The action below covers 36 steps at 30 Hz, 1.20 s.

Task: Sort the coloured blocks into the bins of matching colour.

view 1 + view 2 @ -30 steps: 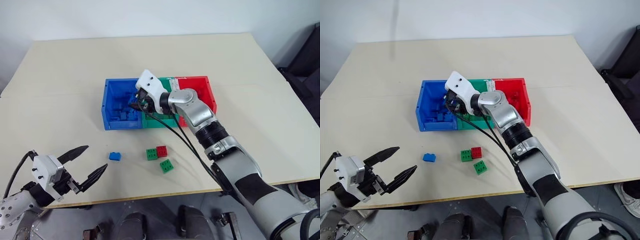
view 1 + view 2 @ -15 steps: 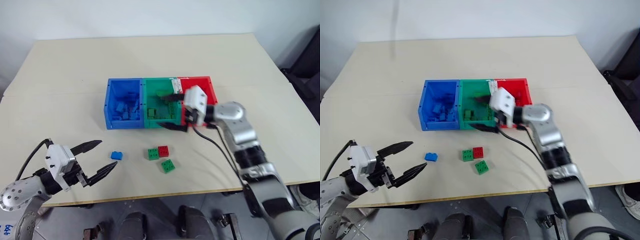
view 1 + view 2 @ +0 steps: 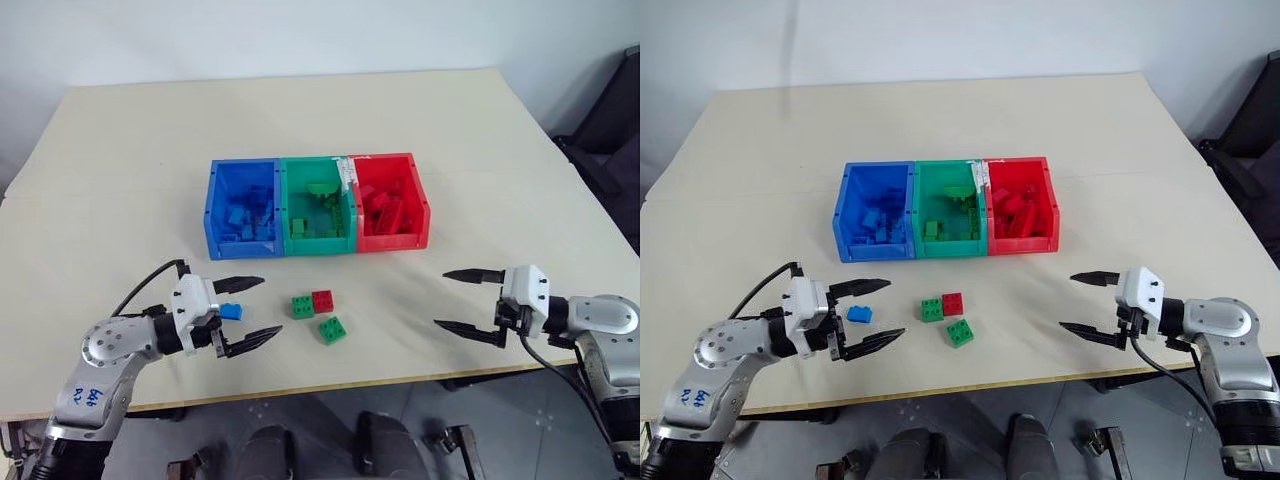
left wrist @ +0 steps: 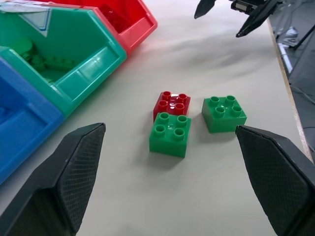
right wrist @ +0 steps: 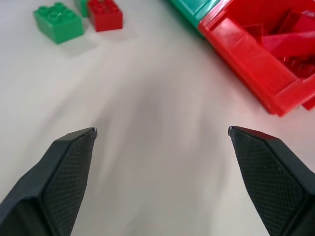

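Three joined bins stand in a row mid-table: blue (image 3: 245,247), green (image 3: 320,246) and red (image 3: 396,241), each holding several bricks of its own colour. In front of them lie a blue brick (image 3: 231,311), a green brick (image 3: 303,307) touching a red brick (image 3: 323,301), and a second green brick (image 3: 335,330). My left gripper (image 3: 271,305) is open and points right. The blue brick shows between its fingers near their roots; I cannot tell whether they touch it. My right gripper (image 3: 441,298) hangs open and empty at the front right, pointing left.
The table's front edge (image 3: 330,385) runs just in front of both grippers. A dark chair (image 3: 612,125) stands off the table's right side. Bare tabletop lies between the loose bricks and the right gripper, and behind the bins.
My right gripper has swung from over the blue bin, past the green and red ones, to the front right. My left gripper has moved right, up to the blue brick.
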Tool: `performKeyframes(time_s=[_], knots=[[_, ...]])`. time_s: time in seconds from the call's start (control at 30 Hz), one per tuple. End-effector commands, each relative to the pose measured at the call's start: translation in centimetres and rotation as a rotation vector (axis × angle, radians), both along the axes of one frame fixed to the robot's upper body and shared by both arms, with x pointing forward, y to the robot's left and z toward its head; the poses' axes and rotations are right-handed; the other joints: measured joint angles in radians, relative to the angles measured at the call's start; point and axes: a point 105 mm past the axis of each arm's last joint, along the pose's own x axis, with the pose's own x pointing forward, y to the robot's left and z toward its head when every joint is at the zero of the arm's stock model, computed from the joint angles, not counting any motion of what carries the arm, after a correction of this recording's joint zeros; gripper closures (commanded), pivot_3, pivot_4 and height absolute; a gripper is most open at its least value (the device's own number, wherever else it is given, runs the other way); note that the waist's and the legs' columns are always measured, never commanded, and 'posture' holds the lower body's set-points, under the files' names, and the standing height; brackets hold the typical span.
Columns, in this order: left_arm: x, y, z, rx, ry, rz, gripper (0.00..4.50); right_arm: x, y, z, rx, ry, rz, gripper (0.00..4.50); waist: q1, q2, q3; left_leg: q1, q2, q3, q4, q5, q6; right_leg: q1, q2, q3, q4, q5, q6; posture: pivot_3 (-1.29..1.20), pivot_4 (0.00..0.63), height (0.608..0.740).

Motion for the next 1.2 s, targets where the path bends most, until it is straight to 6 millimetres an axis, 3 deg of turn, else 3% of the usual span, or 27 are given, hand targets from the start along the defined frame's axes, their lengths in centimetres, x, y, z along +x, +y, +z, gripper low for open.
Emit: performKeyframes(time_s=[0.03,0.27,0.5,0.63,1.1,1.2], knots=[[-0.2,0.6,1.0,-0.007,-0.041,-0.014,0.0,-0.2,2.5,1.6,0.027,-0.008,0.107,0.03,-0.001,0.0,0.0,0.0,0.0,-0.001,0.0,0.0,0.0,0.0,0.0,0.0,0.0,0.0,0.0,0.0,0.15,0.74],[-1.8,3.6,0.9,0.027,0.006,0.041,0.0,-2.1,9.0,1.3,-0.056,0.146,0.437,0.03,0.002,0.0,0.0,0.0,0.001,-0.009,0.0,0.0,0.0,0.0,0.0,0.0,-0.001,0.0,0.0,0.0,0.15,0.74],[-4.0,5.6,0.0,0.062,0.059,0.105,0.0,-2.2,13.3,-0.5,-0.127,0.174,0.586,0.03,0.012,0.0,0.0,-0.002,0.001,-0.011,0.0,0.0,0.0,0.0,0.0,-0.001,-0.002,0.0,0.0,0.0,0.15,0.74],[-4.7,5.0,0.0,0.048,0.059,0.116,0.0,-1.8,14.3,-1.8,-0.161,0.145,0.59,0.03,0.026,0.0,0.0,-0.003,-0.001,-0.012,0.0,-0.001,0.0,0.0,-0.001,-0.002,-0.002,0.0,0.0,0.0,0.15,0.74],[-5.5,3.6,0.1,0.008,0.065,0.09,0.0,-1.0,15.6,-2.6,-0.182,0.149,0.637,0.03,0.023,0.0,0.0,-0.002,-0.001,-0.012,0.0,-0.001,0.0,0.001,0.0,-0.002,-0.002,0.0,0.0,0.0,0.15,0.74],[-5.6,3.5,0.2,0.006,0.062,0.076,0.0,-0.9,15.7,-2.5,-0.169,0.157,0.642,0.63,0.022,0.0,0.0,-0.002,-0.001,-0.012,0.0,-0.001,0.0,0.001,0.0,-0.002,-0.002,0.0,0.0,0.0,0.15,0.74]])
